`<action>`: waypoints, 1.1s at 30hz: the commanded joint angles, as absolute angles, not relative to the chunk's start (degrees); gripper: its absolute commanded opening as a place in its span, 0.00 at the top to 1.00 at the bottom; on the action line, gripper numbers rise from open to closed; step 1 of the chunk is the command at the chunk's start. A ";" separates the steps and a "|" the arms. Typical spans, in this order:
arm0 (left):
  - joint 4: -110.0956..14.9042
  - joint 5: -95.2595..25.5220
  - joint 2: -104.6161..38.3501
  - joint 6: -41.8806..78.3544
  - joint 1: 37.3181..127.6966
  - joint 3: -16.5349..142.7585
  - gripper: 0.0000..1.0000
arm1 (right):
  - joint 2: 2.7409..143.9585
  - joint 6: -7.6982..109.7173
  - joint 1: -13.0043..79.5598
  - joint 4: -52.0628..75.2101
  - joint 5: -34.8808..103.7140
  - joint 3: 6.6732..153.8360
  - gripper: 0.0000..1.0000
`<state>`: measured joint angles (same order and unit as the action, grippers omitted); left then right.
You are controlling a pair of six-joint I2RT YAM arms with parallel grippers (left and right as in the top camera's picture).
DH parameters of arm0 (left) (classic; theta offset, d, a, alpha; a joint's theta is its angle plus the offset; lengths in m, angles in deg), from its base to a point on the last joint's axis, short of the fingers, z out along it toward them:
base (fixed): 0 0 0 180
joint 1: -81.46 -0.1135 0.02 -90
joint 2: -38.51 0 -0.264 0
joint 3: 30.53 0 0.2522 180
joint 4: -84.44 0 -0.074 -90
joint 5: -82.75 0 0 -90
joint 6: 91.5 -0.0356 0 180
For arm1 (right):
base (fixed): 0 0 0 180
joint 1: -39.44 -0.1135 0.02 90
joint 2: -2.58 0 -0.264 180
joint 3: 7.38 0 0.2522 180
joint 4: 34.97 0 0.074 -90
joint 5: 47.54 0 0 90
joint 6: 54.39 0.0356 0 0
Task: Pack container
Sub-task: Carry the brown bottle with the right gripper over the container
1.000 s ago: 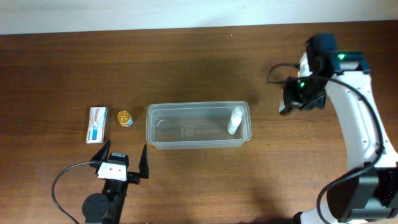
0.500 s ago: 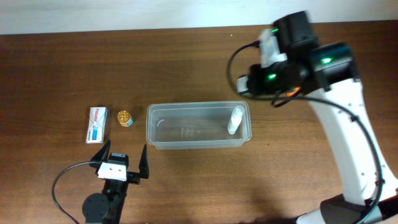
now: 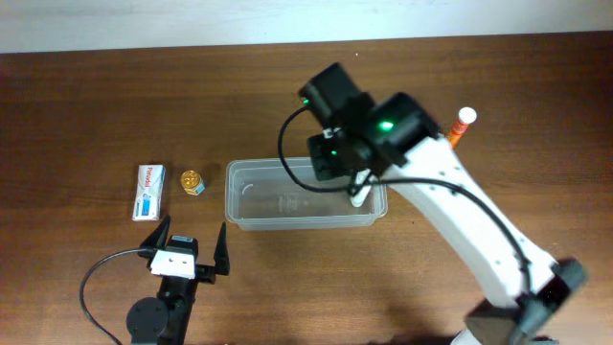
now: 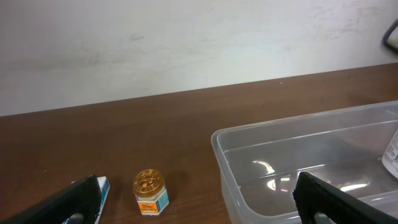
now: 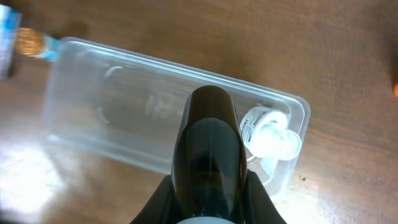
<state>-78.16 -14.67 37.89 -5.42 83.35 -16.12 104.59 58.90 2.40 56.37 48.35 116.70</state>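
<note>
Container (image 3: pixel 287 222) sits mid-counter, white bottle (image 5: pixel 268 134) inside at its rt end. My rt pincer (image 5: pixel 211 99) is above it, closed around a dark object. Lt pincer (image 3: pixel 192 233) is spread wide nr front edge.

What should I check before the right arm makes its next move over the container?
1. Container sits flat with its top open: ok.
2. Free room inside: ok. Only a white bottle stands at the right end; the middle and left are bare.
3. Right gripper above the container: ok, just left of the bottle.
4. Right gripper's grip or load: ok. The wrist view shows a dark object held between the fingers.
5. Left gripper out of the way: ok, open and on the near side of the tub.
6. Everything packed: not ok. The gold-lidded jar, white-and-blue box and orange tube lie outside.
</note>
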 commanded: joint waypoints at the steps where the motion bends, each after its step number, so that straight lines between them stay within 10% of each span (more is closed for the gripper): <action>1: -77.86 -14.50 38.11 -6.32 83.15 -16.27 0.01 | 108.79 64.41 1.95 55.98 52.42 115.98 0.85; 33: -77.86 -14.50 38.11 -6.32 83.15 -16.27 0.00 | 119.26 77.08 2.73 49.18 54.08 104.72 0.78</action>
